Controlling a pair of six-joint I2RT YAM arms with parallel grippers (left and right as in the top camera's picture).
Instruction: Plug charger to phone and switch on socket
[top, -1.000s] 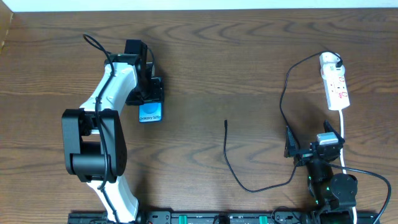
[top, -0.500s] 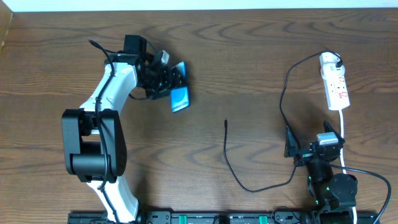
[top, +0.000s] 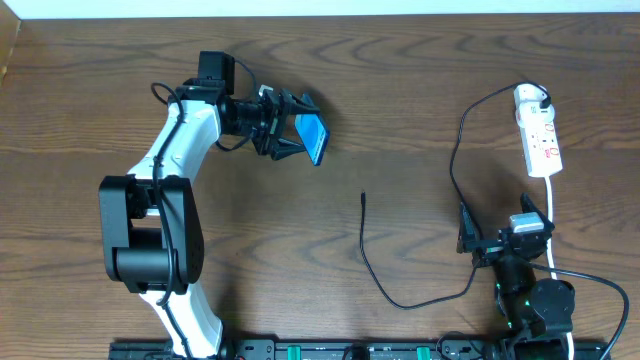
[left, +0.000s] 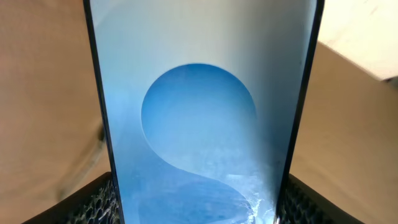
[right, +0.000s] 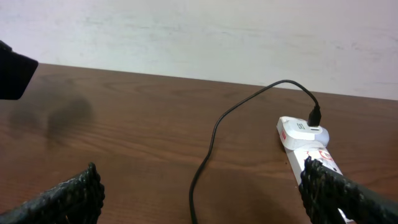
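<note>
My left gripper (top: 290, 132) is shut on the phone (top: 313, 138) and holds it tilted above the table at the back left. The phone's light blue screen with a circle (left: 199, 118) fills the left wrist view between the two fingers (left: 199, 208). The charger, a thin black cable (top: 372, 270), lies on the table with its plug tip (top: 363, 197) in the middle; its other end is plugged in at the socket (top: 538, 138), a white strip at the far right. My right gripper (top: 505, 240) is open and empty near the front right, with the cable (right: 208, 146) and socket (right: 308, 146) ahead of it.
The socket's thick white cord (top: 553, 215) runs down the right side past my right arm. The wooden table (top: 400, 100) ends at a pale wall at the back. The left arm's body (top: 150, 230) stands at the front left.
My left gripper has lifted the phone off the table, swung it to the right and turned it on edge. The right arm and cable have not moved.
</note>
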